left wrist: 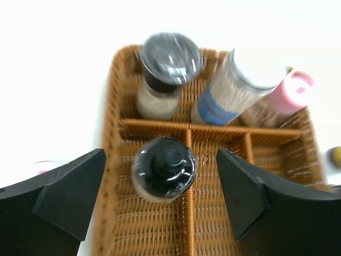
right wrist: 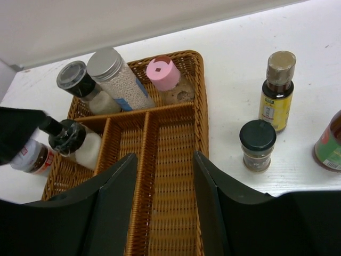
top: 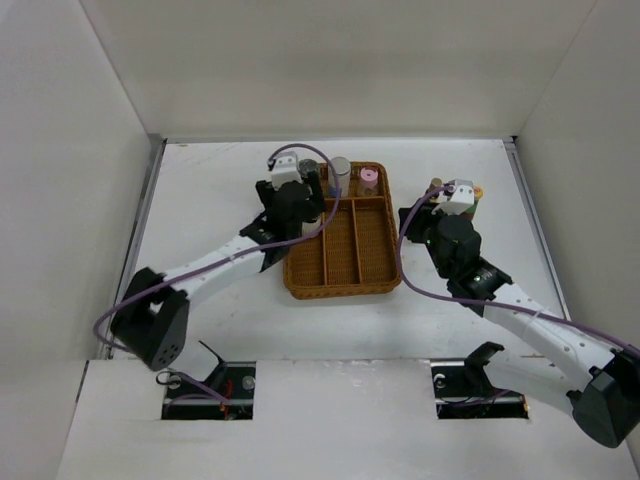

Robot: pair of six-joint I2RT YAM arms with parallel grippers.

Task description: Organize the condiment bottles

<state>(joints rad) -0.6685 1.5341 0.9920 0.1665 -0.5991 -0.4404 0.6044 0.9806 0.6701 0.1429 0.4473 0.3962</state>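
Observation:
My left gripper (left wrist: 161,159) is open over the brown wicker tray (left wrist: 113,112). Its fingers stand either side of a black-capped white bottle (left wrist: 164,168) without touching it. That bottle (right wrist: 73,142) stands upright at the far end of the tray's left long slot. The tray's far compartment holds a dark-lidded jar (right wrist: 75,81), a silver-lidded bottle (right wrist: 114,74) and a pink-lidded jar (right wrist: 165,78). My right gripper (right wrist: 164,156) is part open and empty near the tray's right edge. On the table to the right stand a tan-capped dark sauce bottle (right wrist: 277,92), a black-lidded jar (right wrist: 257,144) and a red-green labelled bottle (right wrist: 330,145).
A red-labelled jar (right wrist: 31,156) lies on the table just left of the tray (top: 345,292), beside my left finger (right wrist: 16,134). White walls enclose the table on three sides. The tray's middle and right long slots hold nothing.

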